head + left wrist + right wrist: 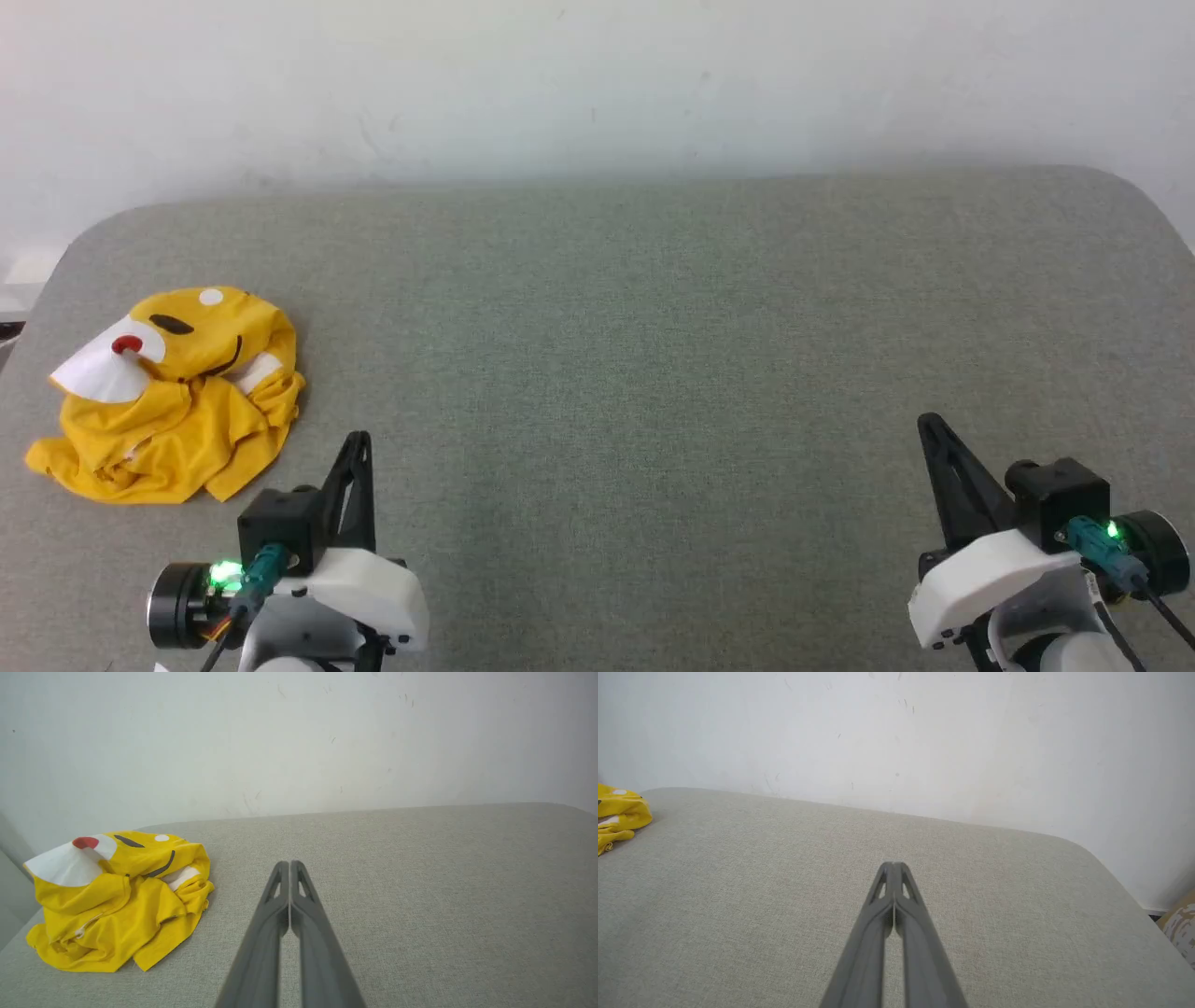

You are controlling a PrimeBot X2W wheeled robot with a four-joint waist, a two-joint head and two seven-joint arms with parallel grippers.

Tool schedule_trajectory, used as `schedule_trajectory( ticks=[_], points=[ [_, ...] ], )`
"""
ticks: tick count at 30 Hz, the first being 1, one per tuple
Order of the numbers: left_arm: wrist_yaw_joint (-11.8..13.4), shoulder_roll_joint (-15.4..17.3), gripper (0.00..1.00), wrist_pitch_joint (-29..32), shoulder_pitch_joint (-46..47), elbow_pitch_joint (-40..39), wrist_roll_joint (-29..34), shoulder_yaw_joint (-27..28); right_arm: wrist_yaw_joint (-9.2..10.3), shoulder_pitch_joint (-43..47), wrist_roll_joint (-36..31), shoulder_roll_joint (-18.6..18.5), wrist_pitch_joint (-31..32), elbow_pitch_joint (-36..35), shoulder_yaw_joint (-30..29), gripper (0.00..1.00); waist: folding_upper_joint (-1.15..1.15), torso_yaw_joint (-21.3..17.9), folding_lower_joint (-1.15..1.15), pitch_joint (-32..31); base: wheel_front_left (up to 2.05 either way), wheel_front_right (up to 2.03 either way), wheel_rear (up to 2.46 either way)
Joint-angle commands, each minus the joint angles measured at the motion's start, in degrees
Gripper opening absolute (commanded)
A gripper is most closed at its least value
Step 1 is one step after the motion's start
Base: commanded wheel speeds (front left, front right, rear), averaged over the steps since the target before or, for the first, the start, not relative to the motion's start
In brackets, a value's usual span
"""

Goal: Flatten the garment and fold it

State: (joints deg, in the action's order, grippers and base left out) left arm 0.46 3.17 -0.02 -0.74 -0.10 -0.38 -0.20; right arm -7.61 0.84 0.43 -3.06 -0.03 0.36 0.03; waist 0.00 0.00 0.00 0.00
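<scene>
**A:** What sits nearest, at the bottom of the head view?

**B:** The two grippers. The left gripper rises from the lower left corner and the right gripper from the lower right. Each has a white housing with a small green light behind its dark fingers.

**A:** How do the fingers stand?

**B:** On both they are pressed together, tip against tip. In each wrist view the pair meets in a single point at mid-frame, above the cloth-covered surface, gripping nothing.

**A:** And the garment?

**B:** The garment is at the left of the head view, about halfway up. It lies just above and to the left of the left gripper's tips, apart from them. It is a crumpled yellow heap lying on the surface. The printed part faces up at the top of the heap: a white patch with a red dot, black strokes and a small white spot. In the right wrist view a yellow edge of it shows at the far left.

**A:** Farther back?

**B:** The grey-green surface runs on to rounded corners, and a pale wall crosses the top of the frame. At the lower right edge of the right wrist view there is a beige mottled shape past the surface. I cannot tell what it is.
</scene>
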Motion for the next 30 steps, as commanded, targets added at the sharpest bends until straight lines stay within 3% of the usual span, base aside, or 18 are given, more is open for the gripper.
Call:
schedule_trajectory(
  ticks=[1, 30],
  points=[
    [-0.5, -0.3, 0.0, 0.0, 0.7, 0.1, 0.4, 0.2, 0.12, -0.8, -0.4, 0.2, 0.0, -0.4, 0.0, 0.0, 0.0, 0.0, 0.0, 0.0, 0.0, 0.0, 0.0],
    [-0.5, -0.3, 0.0, 0.0, 0.7, 0.1, 0.4, 0.2, 0.12, -0.8, -0.4, 0.2, 0.0, -0.4, 0.0, 0.0, 0.0, 0.0, 0.0, 0.0, 0.0, 0.0, 0.0]
  ],
)
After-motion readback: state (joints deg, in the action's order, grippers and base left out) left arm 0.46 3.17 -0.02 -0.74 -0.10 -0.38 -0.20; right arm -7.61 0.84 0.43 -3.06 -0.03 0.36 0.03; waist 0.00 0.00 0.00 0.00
